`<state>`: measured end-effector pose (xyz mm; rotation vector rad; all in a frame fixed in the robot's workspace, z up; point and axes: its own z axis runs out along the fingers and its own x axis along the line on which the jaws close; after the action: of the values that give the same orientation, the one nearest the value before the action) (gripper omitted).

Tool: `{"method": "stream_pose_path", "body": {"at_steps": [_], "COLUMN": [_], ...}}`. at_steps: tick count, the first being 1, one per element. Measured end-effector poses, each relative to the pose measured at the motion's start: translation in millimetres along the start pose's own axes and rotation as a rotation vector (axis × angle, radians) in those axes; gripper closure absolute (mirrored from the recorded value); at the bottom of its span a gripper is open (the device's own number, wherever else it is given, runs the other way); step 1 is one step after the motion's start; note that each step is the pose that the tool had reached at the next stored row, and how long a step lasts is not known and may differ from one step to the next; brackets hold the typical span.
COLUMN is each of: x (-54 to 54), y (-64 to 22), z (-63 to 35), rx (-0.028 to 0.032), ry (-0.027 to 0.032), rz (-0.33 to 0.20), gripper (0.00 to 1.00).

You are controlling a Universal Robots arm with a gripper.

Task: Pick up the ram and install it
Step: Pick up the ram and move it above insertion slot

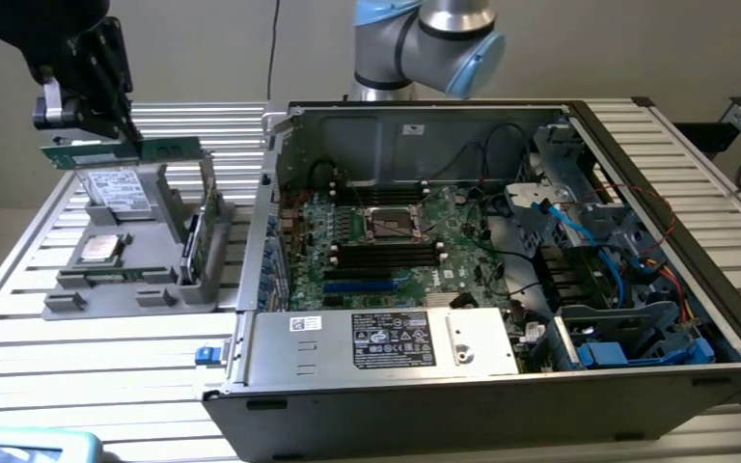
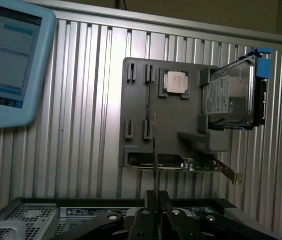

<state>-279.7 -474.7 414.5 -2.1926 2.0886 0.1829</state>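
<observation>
The tool is clamped on the ram, up in the air on the exterior view's left, far back, over the gray holder. The ram looks light, thin, stiff and easy to break. It is best held by its long edges, not its chips.

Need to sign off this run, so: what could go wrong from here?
1. The hand pinches the thin memory stick by its faces alone; it might twist or slip.
2. The stick hangs above the grey holder and its drive; a low move could clip them.
3. Loose cables crowd the computer case and could snag.
</observation>
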Motion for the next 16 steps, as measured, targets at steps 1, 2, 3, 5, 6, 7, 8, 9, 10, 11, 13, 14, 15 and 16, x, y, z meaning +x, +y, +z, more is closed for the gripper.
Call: {"method": "stream_pose_path", "body": {"at_steps": [1, 2, 3, 5, 6, 7, 8, 9, 10, 11, 13, 14, 15, 16], "x": [0.8, 1.6, 2.4, 3.9, 4.6, 5.3, 5.6, 6.0, 6.2, 6.5, 6.9, 7.2, 7.6, 8.3], "y": [-4.7, -9.2, -13.7, -22.6, -27.0, -31.7, -36.4, -41.0, -45.5, -49.9, -59.0, -63.5, -68.2, -72.4], "z": [-0.1, -0.3, -0.5, -0.7, -0.9, -1.0, -1.1, -1.1, -1.2, -1.3, -1.4, -1.5, -1.6, -1.7], "rx": [0.0001, 0.0, 0.0, 0.0, 0.0, 0.0, 0.0003, 0.0005, 0.0006, 0.0008, 0.0013, 0.0014, 0.0016, 0.0006], "ry": [0.0, 0.0, 0.0, -0.0002, -0.0004, -0.0013, -0.0042, -0.0079, -0.0122, -0.0164, -0.0251, -0.0295, -0.0328, -0.033], "rz": [0.0, 0.0, 0.0, 0.0, 0.0, 0.0, 0.0, 0.0, 0.0, 0.0, 0.0, 0.0, -0.001, 0.0], "gripper": [0.85, 0.85, 0.85, 0.85, 0.85, 0.85, 0.85, 0.85, 0.85, 0.85, 0.85, 0.85, 0.85, 0.85]}}
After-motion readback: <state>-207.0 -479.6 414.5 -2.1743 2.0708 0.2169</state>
